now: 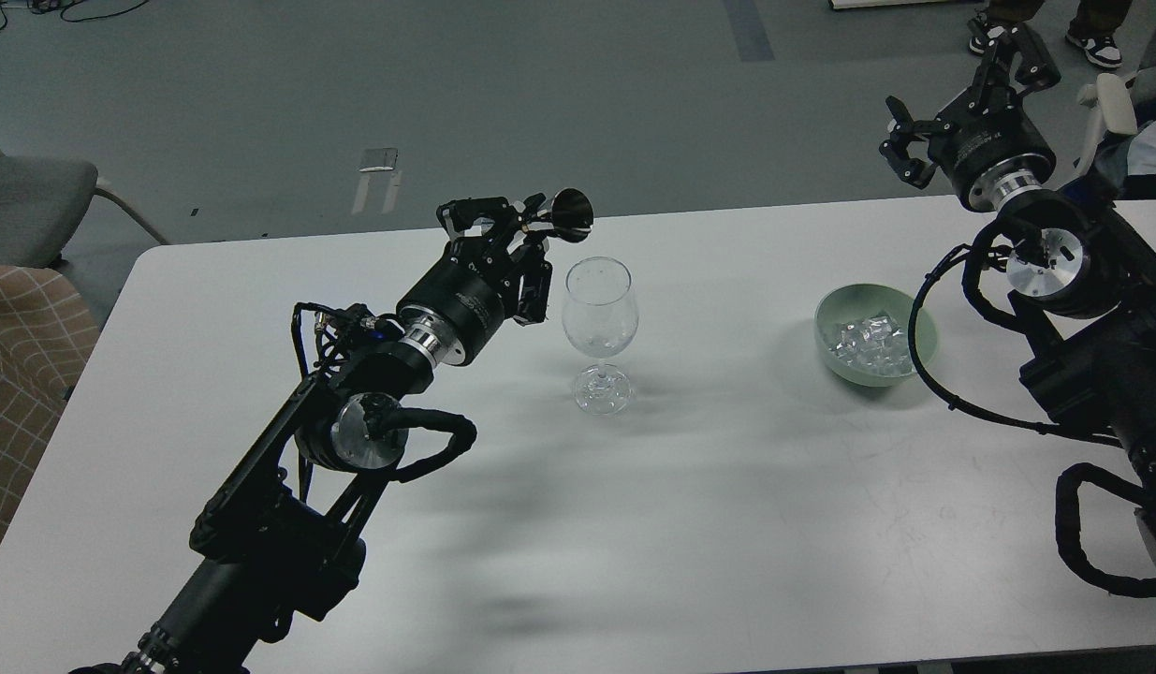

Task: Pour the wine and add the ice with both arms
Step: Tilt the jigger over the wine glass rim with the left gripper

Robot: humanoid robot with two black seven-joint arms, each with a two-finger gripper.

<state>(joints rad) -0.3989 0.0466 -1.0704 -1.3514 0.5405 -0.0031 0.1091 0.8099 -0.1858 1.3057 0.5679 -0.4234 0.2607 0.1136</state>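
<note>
A clear stemmed wine glass [599, 323] stands upright near the table's middle and looks empty. My left gripper [526, 229] is just left of and above its rim. It is shut on a small metal jigger, seen end-on as a shiny round disc tilted over the glass. The ice [868, 342] is a heap of clear cubes in a pale green bowl [926, 328] to the right. My right gripper [961, 98] is open and empty, raised beyond the table's back edge, above and right of the bowl.
The white table [709, 524] fills the view; its back edge runs behind the glass and bowl. A grey chair [30, 192] and a checked seat [25, 346] stand at the left. A person's feet [1092, 37] are on the floor at top right.
</note>
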